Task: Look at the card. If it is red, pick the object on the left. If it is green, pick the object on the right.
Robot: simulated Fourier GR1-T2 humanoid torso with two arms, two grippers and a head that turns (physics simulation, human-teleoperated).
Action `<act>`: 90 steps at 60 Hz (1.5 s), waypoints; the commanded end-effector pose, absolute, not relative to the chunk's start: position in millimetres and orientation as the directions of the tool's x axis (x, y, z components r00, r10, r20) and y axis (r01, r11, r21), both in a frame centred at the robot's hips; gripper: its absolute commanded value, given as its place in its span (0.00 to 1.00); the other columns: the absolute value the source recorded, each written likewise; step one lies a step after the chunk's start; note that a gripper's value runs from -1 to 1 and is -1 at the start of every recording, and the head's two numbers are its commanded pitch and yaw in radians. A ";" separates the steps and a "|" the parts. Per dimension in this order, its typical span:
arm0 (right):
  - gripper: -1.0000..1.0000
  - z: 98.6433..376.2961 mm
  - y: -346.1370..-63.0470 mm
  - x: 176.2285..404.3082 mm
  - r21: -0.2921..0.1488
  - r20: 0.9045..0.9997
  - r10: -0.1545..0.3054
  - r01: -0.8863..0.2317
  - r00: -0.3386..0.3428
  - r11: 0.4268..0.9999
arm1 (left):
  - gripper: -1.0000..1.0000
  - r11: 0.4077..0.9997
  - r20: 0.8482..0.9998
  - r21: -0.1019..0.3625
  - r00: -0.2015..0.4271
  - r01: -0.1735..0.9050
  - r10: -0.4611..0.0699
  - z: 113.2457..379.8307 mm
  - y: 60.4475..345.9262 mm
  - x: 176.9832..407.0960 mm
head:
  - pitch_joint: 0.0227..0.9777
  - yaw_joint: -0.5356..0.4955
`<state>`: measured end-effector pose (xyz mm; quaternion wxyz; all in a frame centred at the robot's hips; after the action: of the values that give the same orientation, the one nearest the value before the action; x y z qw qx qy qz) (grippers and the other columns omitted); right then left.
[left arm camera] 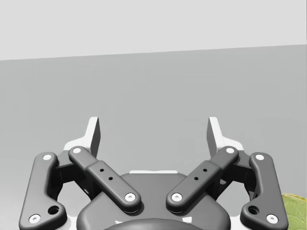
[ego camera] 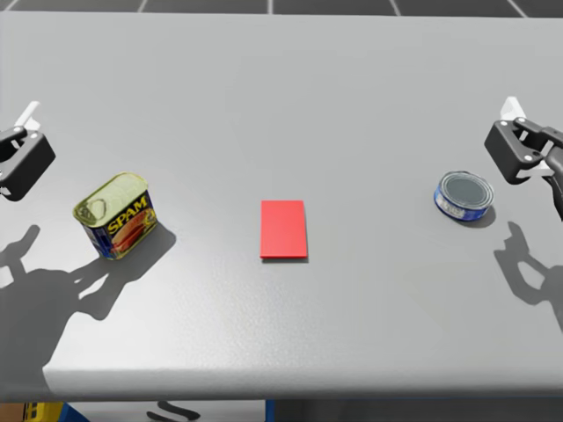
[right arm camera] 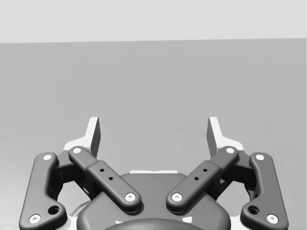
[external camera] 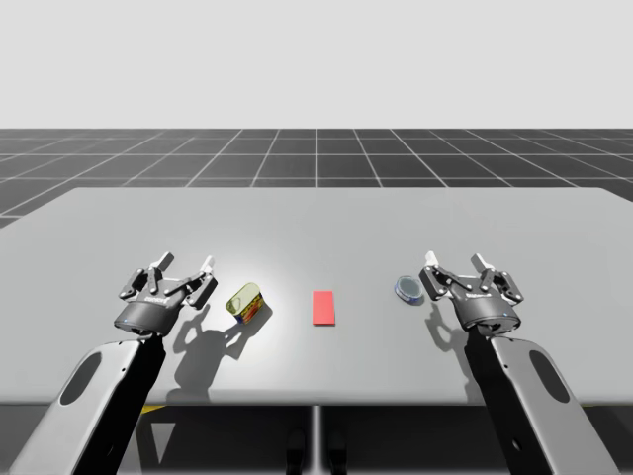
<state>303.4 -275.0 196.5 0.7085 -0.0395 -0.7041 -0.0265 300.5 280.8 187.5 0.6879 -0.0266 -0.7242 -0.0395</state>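
A red card [external camera: 323, 307] [ego camera: 283, 229] lies flat at the middle of the grey table [external camera: 316, 218]. Left of it stands a blue and yellow rectangular tin [external camera: 245, 302] [ego camera: 115, 214] with a gold top. Right of the card sits a low round blue can [external camera: 408, 289] [ego camera: 464, 195]. My left gripper [external camera: 184, 272] [left arm camera: 153, 132] hovers open just left of the tin, with nothing between its fingers; the tin's edge [left arm camera: 296, 211] peeks in beside it. My right gripper [external camera: 456, 264] [right arm camera: 153, 132] hangs open just right of the round can, also holding nothing.
The table's front edge [ego camera: 281, 387] runs close below both objects. Bare grey tabletop stretches ahead of both grippers to the far edge. Beyond it is a dark gridded floor [external camera: 316, 158].
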 end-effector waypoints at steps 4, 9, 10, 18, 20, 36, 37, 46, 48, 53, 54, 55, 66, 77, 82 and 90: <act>0.00 196.4 -274.6 303.0 -0.021 1.000 0.021 0.089 0.008 0.996 | 0.00 0.995 0.998 0.020 -0.053 0.093 -0.015 187.3 281.2 301.7 | 0.88 0.51; 0.00 196.3 -274.4 302.4 -0.025 1.000 0.024 0.086 0.008 0.996 | 0.00 0.996 0.999 0.019 -0.052 0.091 -0.014 187.1 281.3 301.8 | 0.88 0.55; 0.00 196.4 -274.5 302.4 -0.025 1.000 0.024 0.085 0.008 0.996 | 0.00 0.996 0.999 0.019 -0.052 0.091 -0.014 187.0 281.3 301.7 | 0.88 0.57; 0.00 196.0 -273.5 302.0 -0.027 1.000 0.026 0.078 0.010 0.997 | 0.00 0.996 0.999 0.019 -0.051 0.089 -0.015 186.6 281.2 301.7 | 0.89 0.66; 0.00 195.7 -273.0 302.0 -0.029 1.000 0.028 0.076 0.011 0.997 | 0.00 0.996 0.999 0.019 -0.051 0.089 -0.015 186.6 281.2 301.7 | 0.89 0.68; 0.00 194.5 -270.6 301.8 -0.031 0.999 0.030 0.071 0.013 0.997 | 0.00 0.996 0.999 0.017 -0.051 0.092 -0.012 186.2 280.3 302.1 | 0.89 0.80; 0.00 194.5 -270.7 301.8 -0.029 1.000 0.029 0.072 0.013 0.997 | 0.00 0.995 0.999 0.014 -0.052 0.095 -0.009 186.3 279.9 302.0 | 0.89 0.81; 0.00 194.5 -270.8 301.4 -0.028 1.000 0.027 0.072 0.014 0.997 | 0.00 0.993 0.998 -0.016 -0.054 0.121 0.022 189.7 277.3 300.8 | 0.89 0.80; 0.00 194.6 -271.1 301.4 -0.027 1.000 0.026 0.072 0.014 0.997 | 0.00 0.990 0.998 -0.025 -0.053 0.137 0.033 191.6 275.2 299.8 | 0.88 0.80; 0.00 194.7 -271.8 301.5 -0.023 1.000 0.022 0.073 0.015 0.997 | 0.00 0.984 0.999 -0.019 -0.045 0.177 0.028 199.1 268.8 293.6 | 0.87 0.79; 0.00 194.6 -271.9 301.4 -0.023 1.000 0.022 0.073 0.015 0.997 | 0.00 0.983 0.998 -0.014 -0.050 0.185 0.023 200.6 268.0 292.5 | 0.87 0.79; 0.00 194.8 -272.0 301.2 -0.023 1.000 0.022 0.074 0.016 0.997 | 0.00 0.980 0.999 -0.020 -0.046 0.196 0.029 202.7 267.2 291.0 | 0.87 0.79; 0.00 194.1 -271.9 301.7 -0.026 1.000 0.024 0.073 0.019 0.997 | 0.00 0.942 0.999 -0.013 -0.040 0.336 0.028 216.0 258.2 271.5 | 0.87 0.79; 0.00 193.9 -272.0 301.8 -0.025 0.999 0.024 0.076 0.021 0.997 | 0.00 0.896 1.000 -0.020 0.007 0.443 0.018 207.1 259.6 259.7 | 0.87 0.80; 0.00 193.9 -272.1 301.8 -0.026 0.999 0.024 0.077 0.021 0.997 | 0.00 0.881 0.999 -0.029 0.027 0.472 0.018 202.0 261.5 253.1 | 0.87 0.80; 0.00 193.9 -272.5 302.0 -0.029 0.999 0.028 0.079 0.019 0.996 | 0.00 0.870 0.997 -0.042 0.071 0.490 0.008 184.9 264.6 239.1 | 0.87 0.80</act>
<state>301.7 -272.0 194.0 0.7132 -0.0366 -0.6998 -0.0180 254.9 265.6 200.8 0.6951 -0.1728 -0.6799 -0.1574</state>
